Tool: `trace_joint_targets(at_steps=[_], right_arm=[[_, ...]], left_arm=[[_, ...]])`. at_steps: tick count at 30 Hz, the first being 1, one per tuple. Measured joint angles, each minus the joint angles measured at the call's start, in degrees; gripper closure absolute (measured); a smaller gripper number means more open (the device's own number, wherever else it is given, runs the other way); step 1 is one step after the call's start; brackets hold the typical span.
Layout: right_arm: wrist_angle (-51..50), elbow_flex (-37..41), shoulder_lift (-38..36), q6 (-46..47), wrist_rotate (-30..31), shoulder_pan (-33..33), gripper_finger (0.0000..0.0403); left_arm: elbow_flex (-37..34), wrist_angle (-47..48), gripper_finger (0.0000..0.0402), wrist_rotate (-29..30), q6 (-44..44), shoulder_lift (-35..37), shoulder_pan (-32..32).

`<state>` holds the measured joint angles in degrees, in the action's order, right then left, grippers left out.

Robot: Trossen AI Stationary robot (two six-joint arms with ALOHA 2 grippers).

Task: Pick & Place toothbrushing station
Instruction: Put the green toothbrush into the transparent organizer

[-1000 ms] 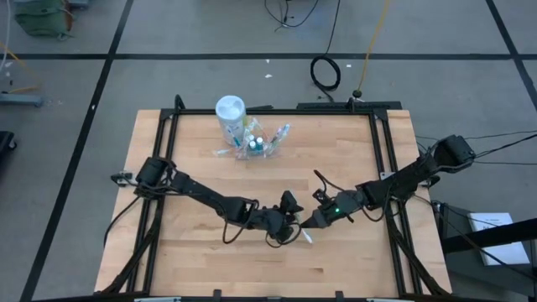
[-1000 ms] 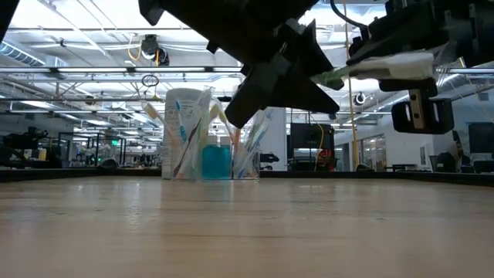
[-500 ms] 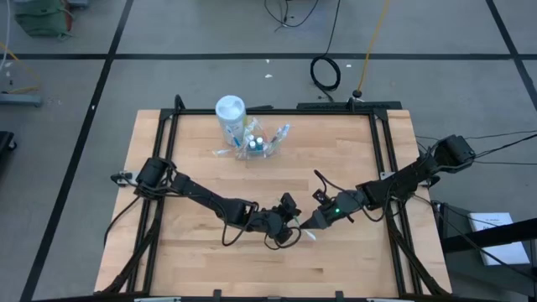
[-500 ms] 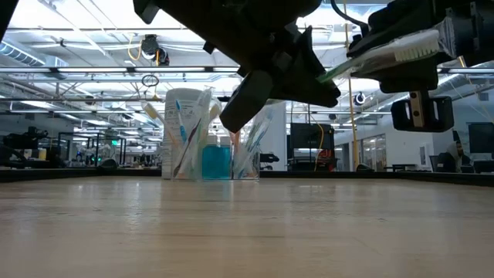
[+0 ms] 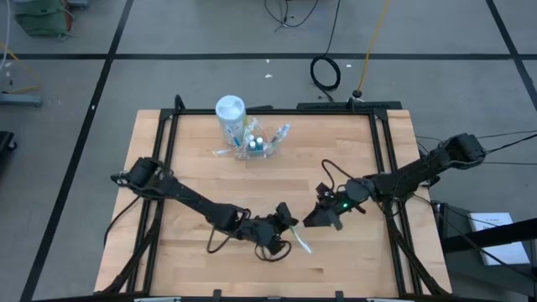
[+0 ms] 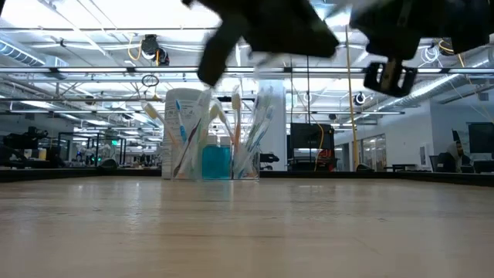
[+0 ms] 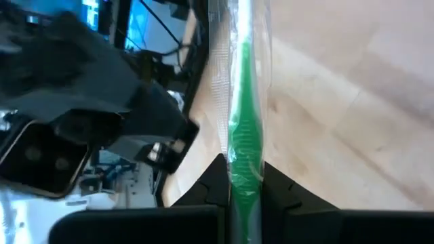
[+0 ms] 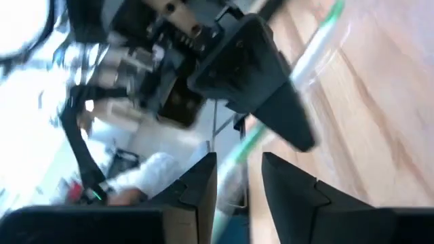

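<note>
From above, the left claw [image 5: 284, 233] is well above the front middle of the table [image 5: 193, 193] and pinches a wrapped green toothbrush [image 5: 295, 237], which sticks out toward the right arm. The right claw [image 5: 323, 216] is just beside it, apart from the brush, and I cannot tell from here how wide its fingers stand. Far at the back of the table stands the clear holder [image 5: 252, 143] with more brushes, next to a white cup [image 5: 230, 111]. From table height, both arms hang dark at the top, and the holder [image 6: 220, 150] with a teal bottle [image 6: 217, 161] is behind them, well apart. In the left wrist view, the fingers are pressed together on the green toothbrush [image 7: 243, 115], near one end of it, inside its clear wrapper. In the right wrist view, the two fingers are spread with nothing gripped. I think the brush is very light and rather stiff, but the wrapper looks slippery, so it is better to hold the handle firmly near the middle.
</note>
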<state>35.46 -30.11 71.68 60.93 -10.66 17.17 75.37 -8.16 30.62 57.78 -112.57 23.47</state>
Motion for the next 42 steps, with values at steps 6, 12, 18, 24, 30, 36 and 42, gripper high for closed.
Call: trace_joint_targets(at_steps=[6, 12, 18, 24, 30, 36, 42], right_arm=[[-0.47, 0.0, -3.87, -28.11, 0.17, -0.25, 0.0289], [-0.12, 0.0, -3.22, -57.0, 0.34, -0.22, 0.029], [-0.39, 0.04, -2.97, -62.49, 0.33, -0.22, 0.029], [-0.06, 0.04, -2.97, -67.86, 0.35, -0.3, 0.0291], [5.55, 0.04, -3.01, -74.93, 12.02, -0.35, 0.0297], [4.24, 0.04, -3.01, -72.12, 32.39, -0.42, 0.0303], [6.56, 0.04, -2.64, -67.87, 27.65, -0.46, 0.029]], left_arm=[[0.0, 3.37, 0.0368, -3.14, -13.33, 7.86, -0.69], [-6.07, -9.44, 0.0373, -16.83, -26.69, 12.03, -7.69], [-17.62, -40.7, 0.0371, -26.42, -37.42, 9.21, -14.67], [-23.0, -44.43, 0.0354, -29.46, -46.56, 9.13, -17.79], [-23.3, -43.07, 0.0373, -29.72, -46.32, 9.07, -18.11], [-23.3, -42.47, 0.0347, -31.72, -45.93, 9.07, -18.11], [-23.3, -42.09, 0.0365, -31.71, -47.75, 9.07, -17.93]])
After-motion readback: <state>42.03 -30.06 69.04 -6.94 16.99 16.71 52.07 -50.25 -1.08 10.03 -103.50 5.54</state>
